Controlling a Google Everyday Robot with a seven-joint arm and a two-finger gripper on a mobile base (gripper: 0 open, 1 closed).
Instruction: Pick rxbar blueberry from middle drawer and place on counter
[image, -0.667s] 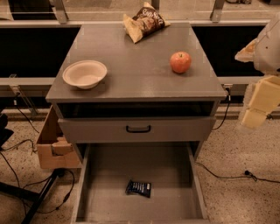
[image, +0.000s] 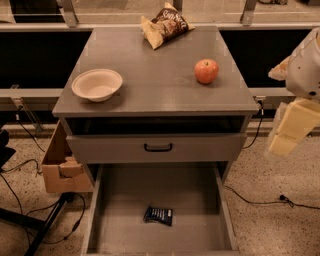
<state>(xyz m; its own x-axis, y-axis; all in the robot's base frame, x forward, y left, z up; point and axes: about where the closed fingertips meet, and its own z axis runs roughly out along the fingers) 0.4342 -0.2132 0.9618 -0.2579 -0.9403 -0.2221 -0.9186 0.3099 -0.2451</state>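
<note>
The rxbar blueberry (image: 158, 215), a small dark-blue wrapper with pale lettering, lies flat on the floor of the open middle drawer (image: 125, 220), near its middle front. The counter (image: 150, 75) is the grey cabinet top above it. My gripper (image: 286, 136) hangs pale yellow at the right edge of the camera view. It is off to the right of the cabinet, above the height of the counter, far from the bar and holding nothing I can see.
On the counter stand a white bowl (image: 97, 85) at left, a red apple (image: 206, 71) at right and a chip bag (image: 164, 25) at the back. A grey drawer front with a black handle (image: 158, 147) is above the open drawer. A cardboard box (image: 62, 165) and cables are at floor left.
My arm at the right edge has shifted slightly downward. The bar, drawer and counter objects have not moved.
</note>
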